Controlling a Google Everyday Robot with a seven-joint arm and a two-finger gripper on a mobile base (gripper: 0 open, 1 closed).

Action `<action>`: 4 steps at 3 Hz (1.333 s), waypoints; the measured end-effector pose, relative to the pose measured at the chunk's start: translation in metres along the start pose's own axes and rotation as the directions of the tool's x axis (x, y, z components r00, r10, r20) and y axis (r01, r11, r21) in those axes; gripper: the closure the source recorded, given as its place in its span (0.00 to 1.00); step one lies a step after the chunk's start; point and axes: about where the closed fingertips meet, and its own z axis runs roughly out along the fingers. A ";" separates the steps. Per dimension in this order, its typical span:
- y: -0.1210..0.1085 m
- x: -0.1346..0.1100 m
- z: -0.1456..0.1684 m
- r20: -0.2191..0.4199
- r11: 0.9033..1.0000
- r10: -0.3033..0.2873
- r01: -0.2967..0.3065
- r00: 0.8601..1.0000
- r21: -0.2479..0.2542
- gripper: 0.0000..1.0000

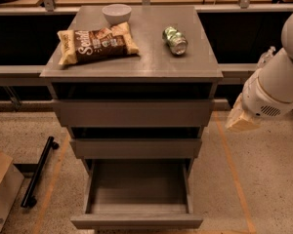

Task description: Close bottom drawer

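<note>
Grey-brown cabinet (146, 57) with three drawers; the bottom drawer (136, 222) stands pulled well out, its deep box empty, below the jaws and toward the view's left of them. Beige gripper (241, 120) on a white arm (278, 82) hangs beside the cabinet's right edge, level with the top drawer front (132, 113); whether the jaws are apart or together cannot be told. Drawer looks rigid and light; its flat handleless front suits a square push at mid-panel, not a grasp. Bare floor (263, 189) lies under the jaws and before the panel; a black bar (38, 172) lies beyond the drawer's far side
</note>
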 end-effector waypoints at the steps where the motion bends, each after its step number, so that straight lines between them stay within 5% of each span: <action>1: 0.000 0.000 0.000 0.000 1.000 0.000 0.000 1.000 0.000 1.00; 2: 0.017 -0.005 0.037 0.060 0.998 0.002 0.002 0.998 -0.060 1.00; 4: 0.059 -0.004 0.189 0.097 0.984 0.070 -0.053 0.993 -0.170 1.00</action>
